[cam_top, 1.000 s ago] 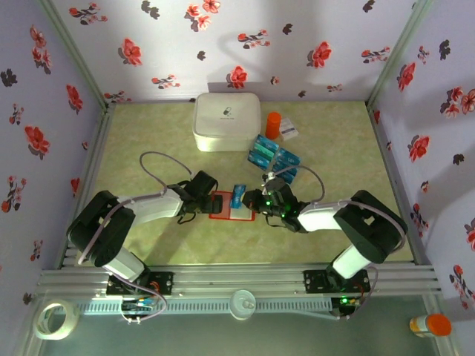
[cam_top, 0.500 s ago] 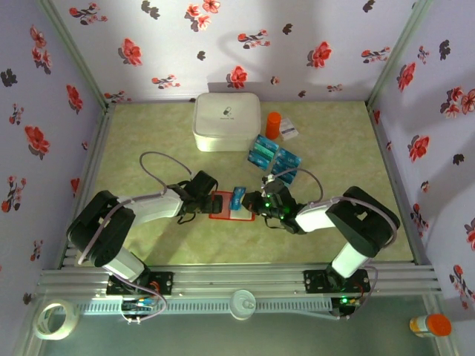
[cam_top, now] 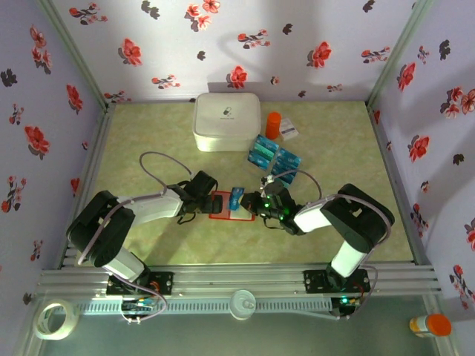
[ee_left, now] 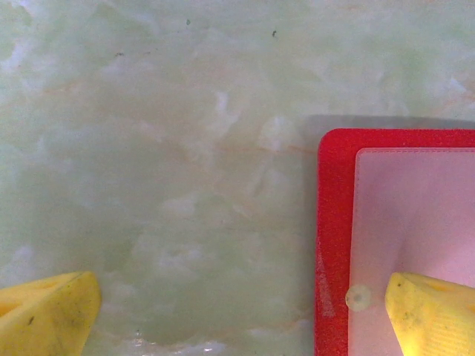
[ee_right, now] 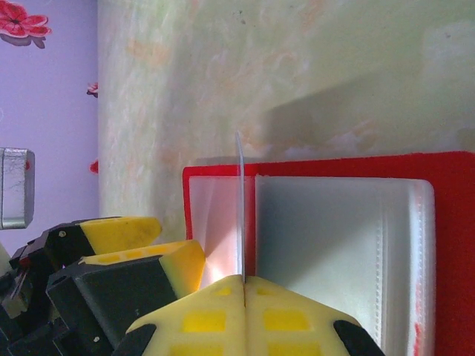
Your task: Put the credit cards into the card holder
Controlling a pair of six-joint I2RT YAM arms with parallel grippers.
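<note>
**A:** What does the right wrist camera add?

**B:** The right end effector (ee_right: 243, 291) is clenched on one credit card (ee_right: 240, 200), which stands edge-on over the fold of the open card holder (ee_right: 334, 237).

**A:** And overhead?

**B:** The other credit cards (cam_top: 264, 151) lie on the desk (cam_top: 148, 133) near the white box (cam_top: 226, 121).

**A:** And the left end effector (ee_left: 237, 319)?

**B:** It is spread wide, with one fingertip (ee_left: 434, 315) over the holder's pale inside.
</note>
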